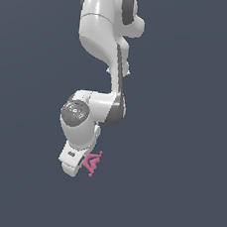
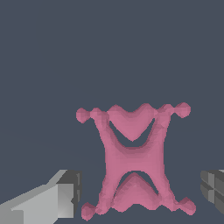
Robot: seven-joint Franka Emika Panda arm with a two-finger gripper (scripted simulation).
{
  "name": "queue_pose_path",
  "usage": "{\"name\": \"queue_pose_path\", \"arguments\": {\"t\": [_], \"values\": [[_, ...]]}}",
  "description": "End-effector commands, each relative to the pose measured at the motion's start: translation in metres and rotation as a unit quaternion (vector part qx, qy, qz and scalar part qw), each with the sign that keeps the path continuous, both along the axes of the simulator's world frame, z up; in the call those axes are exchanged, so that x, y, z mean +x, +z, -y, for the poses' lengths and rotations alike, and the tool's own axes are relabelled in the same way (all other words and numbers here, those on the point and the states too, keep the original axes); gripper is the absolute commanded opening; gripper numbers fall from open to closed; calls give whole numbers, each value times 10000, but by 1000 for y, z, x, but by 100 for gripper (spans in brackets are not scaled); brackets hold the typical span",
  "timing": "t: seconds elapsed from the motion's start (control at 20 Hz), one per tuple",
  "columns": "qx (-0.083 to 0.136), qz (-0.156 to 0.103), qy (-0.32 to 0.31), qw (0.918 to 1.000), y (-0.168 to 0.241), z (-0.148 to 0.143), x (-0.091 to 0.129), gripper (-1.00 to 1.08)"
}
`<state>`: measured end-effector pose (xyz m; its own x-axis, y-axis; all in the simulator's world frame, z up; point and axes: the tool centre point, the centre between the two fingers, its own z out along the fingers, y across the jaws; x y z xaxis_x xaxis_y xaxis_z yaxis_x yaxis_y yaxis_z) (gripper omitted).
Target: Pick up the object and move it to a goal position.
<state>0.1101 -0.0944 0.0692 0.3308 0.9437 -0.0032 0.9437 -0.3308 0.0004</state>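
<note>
The object (image 2: 133, 162) is a small pink flat star-like piece with knobby tips. In the wrist view it lies between my two fingers. One grey finger (image 2: 65, 197) and the other finger (image 2: 214, 190) stand wide apart, each with a gap to the piece. My gripper (image 2: 140, 199) is open around it and not touching it. In the exterior view the object (image 1: 93, 163) shows just at the lower end of the gripper (image 1: 84, 162), towards the exterior view's right; the fingertips are hard to make out there.
The white arm (image 1: 106, 40) reaches down from the top of the exterior view. The background (image 1: 182, 143) is a plain dark blue-grey surface with nothing else in view.
</note>
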Motion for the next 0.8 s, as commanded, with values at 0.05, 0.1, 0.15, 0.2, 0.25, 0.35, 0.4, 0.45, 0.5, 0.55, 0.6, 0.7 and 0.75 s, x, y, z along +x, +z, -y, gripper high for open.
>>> {"name": "queue_pose_path", "arguments": {"t": [0.05, 0.1, 0.15, 0.2, 0.25, 0.35, 0.4, 0.45, 0.5, 0.55, 0.6, 0.7, 0.75], "values": [[11, 3, 150, 9999, -3, 3, 2, 100], [12, 3, 175, 9998, -4, 4, 2, 100], [14, 3, 194, 9998, -4, 5, 2, 100], [15, 3, 208, 9998, -5, 5, 2, 100], [15, 3, 217, 9998, -5, 5, 2, 100], [14, 1, 200, 9998, -5, 5, 2, 100], [14, 1, 200, 9998, -5, 5, 2, 100], [14, 1, 200, 9998, -6, 5, 2, 100], [14, 1, 200, 9998, -8, 5, 2, 100], [14, 1, 202, 9998, -11, 5, 2, 100], [14, 1, 204, 9998, -14, 5, 2, 100], [14, 1, 208, 9998, -23, 5, 2, 100], [14, 2, 210, 9998, -29, 5, 2, 100]]}}
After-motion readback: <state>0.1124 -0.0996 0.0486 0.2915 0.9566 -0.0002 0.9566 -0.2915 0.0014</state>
